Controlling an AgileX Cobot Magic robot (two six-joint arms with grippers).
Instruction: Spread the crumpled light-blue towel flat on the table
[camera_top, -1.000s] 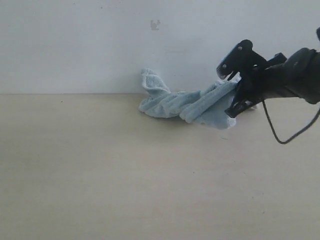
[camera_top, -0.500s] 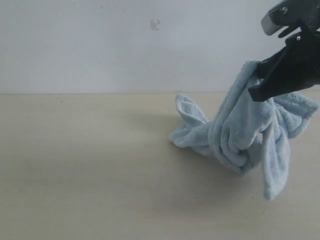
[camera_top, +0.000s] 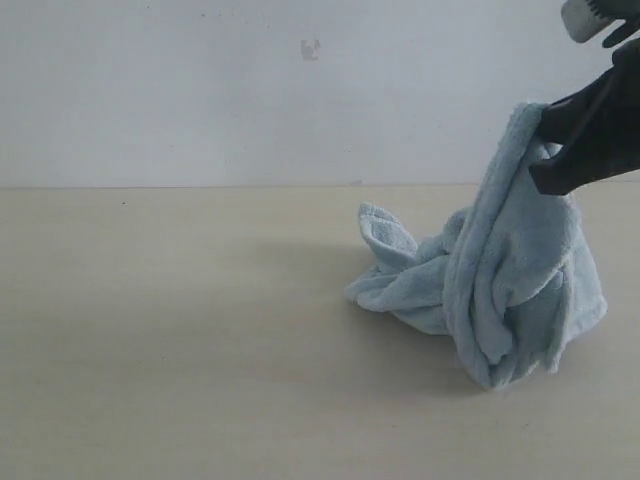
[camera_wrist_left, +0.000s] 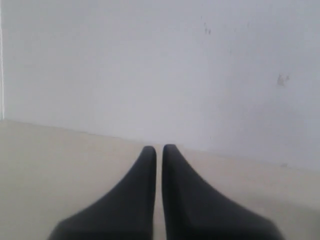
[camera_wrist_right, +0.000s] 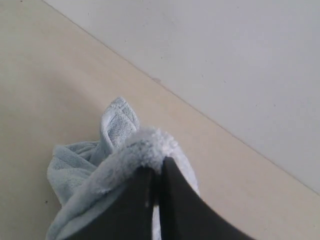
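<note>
- Counting from the left of the exterior view, I have one table (camera_top: 150, 350), one wall (camera_top: 200, 90) behind it carrying one small dark mark (camera_top: 311, 49), and one towel (camera_top: 500, 290). I also have two grippers, the left gripper (camera_wrist_left: 159, 150) and the right gripper (camera_wrist_right: 156, 167).
- The left gripper shows only in its own wrist view. Its two dark fingers are pressed almost together, with a thin slit between them and nothing in it. Table and wall lie ahead of it.
- The towel sits right of centre on the table. Its crumpled lower part rests on the tabletop, and one folded flap stands up at its left end. Its right part is drawn up in a tall bunched column.
- The right gripper, at the far right edge of the exterior view, is pinching a fluffy fold at the top of that column. In its wrist view the cloth bulges over the two closed fingertips.
- Against half a second ago, the long strip that dangled at the lower right is gone, and so is the lobe that stuck out to the right. Both are gathered into the column. The right gripper sits a little higher and further right.
- Against a second ago, the towel lay low along the table's far edge by the wall, further left. Now it is nearer the camera and lifted.
</note>
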